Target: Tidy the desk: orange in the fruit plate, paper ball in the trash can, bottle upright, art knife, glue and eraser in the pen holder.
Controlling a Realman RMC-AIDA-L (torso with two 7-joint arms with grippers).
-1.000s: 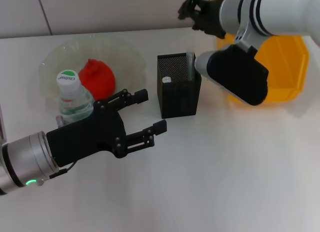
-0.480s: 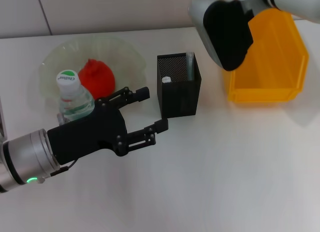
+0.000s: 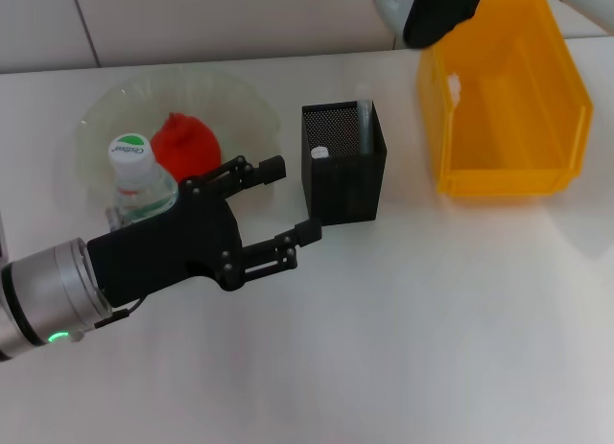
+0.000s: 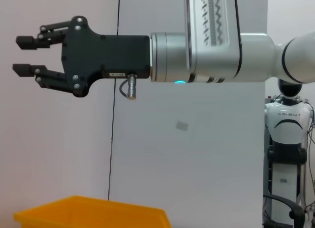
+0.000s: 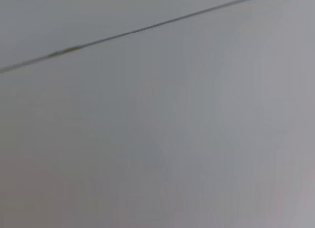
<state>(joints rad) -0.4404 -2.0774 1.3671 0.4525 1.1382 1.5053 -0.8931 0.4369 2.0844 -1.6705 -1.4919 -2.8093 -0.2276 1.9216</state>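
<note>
The orange [image 3: 187, 149] lies in the pale-green fruit plate [image 3: 240, 104]. The bottle [image 3: 139, 180] stands upright at the plate's near rim. My left gripper [image 3: 293, 199] hovers open and empty just left of the black mesh pen holder [image 3: 343, 175]. The grey glue [image 3: 365, 123] stands in the holder, beside a small white tip [image 3: 319, 152]. Art knife and eraser are hidden. The yellow trash can [image 3: 504, 166] has a white speck [image 3: 453, 82] on its inner wall; I cannot tell whether it is the paper ball. The right gripper [image 4: 22, 55] hangs open, high above the can.
The white desk [image 3: 432, 319] stretches bare in front of the holder and can. The right arm [image 3: 427, 8] crosses the top edge of the head view. The right wrist view holds only a grey wall with one seam.
The right arm has risen and drawn back from over the pen holder, uncovering the trash can. My left gripper has barely moved.
</note>
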